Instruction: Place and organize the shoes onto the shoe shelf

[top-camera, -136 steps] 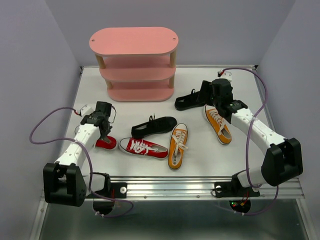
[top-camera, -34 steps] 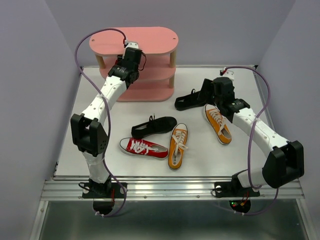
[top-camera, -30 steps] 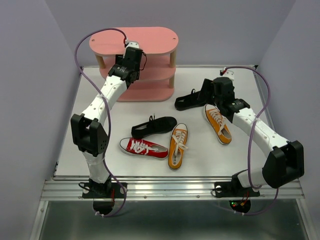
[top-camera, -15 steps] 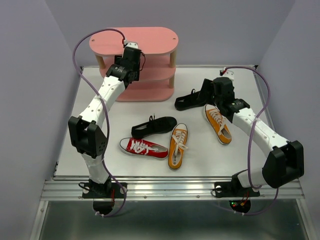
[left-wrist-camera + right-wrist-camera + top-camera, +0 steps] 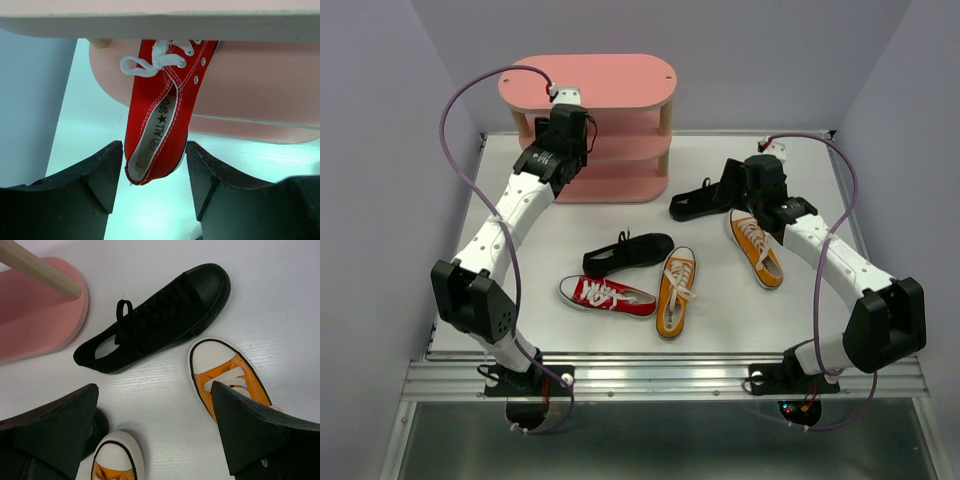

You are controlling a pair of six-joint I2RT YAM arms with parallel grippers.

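**Lilac-walled cell: two arms reaching over a white counter (image 5: 570, 215)**

From above, a pink three-tier shelf with oval boards and light wooden posts (image 5: 620, 75) is standing at the counter's far edge, left of the middle. The left arm is stretching to the shelf's left end, and the left gripper (image 5: 568, 150) is hanging in front of the middle board. The right gripper (image 5: 728, 190) is hovering toward the far right corner, just beside a black canvas sneaker (image 5: 692, 205) lying off the shelf's right end. Around the counter's middle, a second black sneaker (image 5: 628, 253), a red sneaker with white laces (image 5: 606, 296) and an orange sneaker with white laces (image 5: 675, 291) are lying close together. A second orange sneaker (image 5: 757, 247) is lying nearer the right edge, beside the right arm.

The left wrist camera is showing another red canvas sneaker (image 5: 160, 120). Its toe is tucked under an upper board of the shelf and its heel is sticking out past the board edge, between the two black fingers (image 5: 102, 172). The fingers are standing partly open at both sides of the heel, but I cannot tell whether they are pinching it.

The right wrist camera is looking down between widely parted fingers (image 5: 55, 432), so that pincer is released. The second black sneaker is lying below, with an orange sneaker's white toe cap just beside its toe. The shelf's bottom board and one post are showing at the upper left.
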